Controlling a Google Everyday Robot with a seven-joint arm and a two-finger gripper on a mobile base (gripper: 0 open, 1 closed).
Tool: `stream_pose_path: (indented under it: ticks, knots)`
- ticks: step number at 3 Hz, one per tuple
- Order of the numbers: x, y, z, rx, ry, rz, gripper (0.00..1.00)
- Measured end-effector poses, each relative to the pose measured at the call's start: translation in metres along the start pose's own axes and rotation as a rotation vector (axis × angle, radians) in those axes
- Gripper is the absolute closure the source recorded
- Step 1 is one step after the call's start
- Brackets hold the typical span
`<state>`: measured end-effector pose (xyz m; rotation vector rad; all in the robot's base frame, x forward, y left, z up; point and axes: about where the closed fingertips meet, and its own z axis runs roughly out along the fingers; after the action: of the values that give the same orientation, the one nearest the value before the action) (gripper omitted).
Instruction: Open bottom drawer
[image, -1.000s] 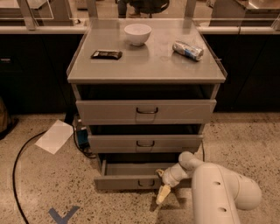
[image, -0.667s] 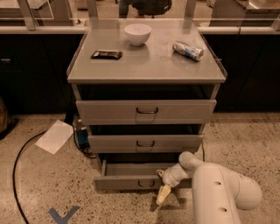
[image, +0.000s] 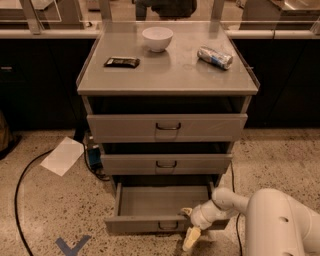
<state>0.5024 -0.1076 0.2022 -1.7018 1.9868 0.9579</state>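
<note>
The gripper (image: 189, 225) sits low at the right end of the bottom drawer (image: 135, 226), reaching in from the right on a white arm (image: 272, 222) that fills the lower right corner. Its 2 yellowish fingers (image: 192, 239) look spread rather than pressed together: 1 tip rests at the top edge of the drawer's front panel, the other hangs lower, in front of the panel and close to the floor, so the panel's right end lies between them. Whether they actually press on the metal cannot be told. They hold nothing else, and they sit just right of the small dark wire handle (image: 168, 226), not on it. The bottom drawer stands pulled well out from the grey cabinet (image: 170, 80), its bare inside showing. Above it, the middle drawer (image: 166, 163) and the top drawer (image: 167, 127) sit further back. On the cabinet top are a white bowl (image: 157, 38), a dark flat bar (image: 121, 62) and a crumpled can (image: 215, 57). A sheet of paper (image: 63, 155) lies on the floor to the left
</note>
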Motion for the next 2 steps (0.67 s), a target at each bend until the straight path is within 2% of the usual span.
stream_pose_path:
  ticks: [1, 2]
  knots:
    - [-0.0079, 0.0256, 0.0063, 0.024, -0.012, -0.053, 0.00]
    - [-0.0064, 0.0270, 0.0094, 0.018, -0.016, -0.054, 0.00]
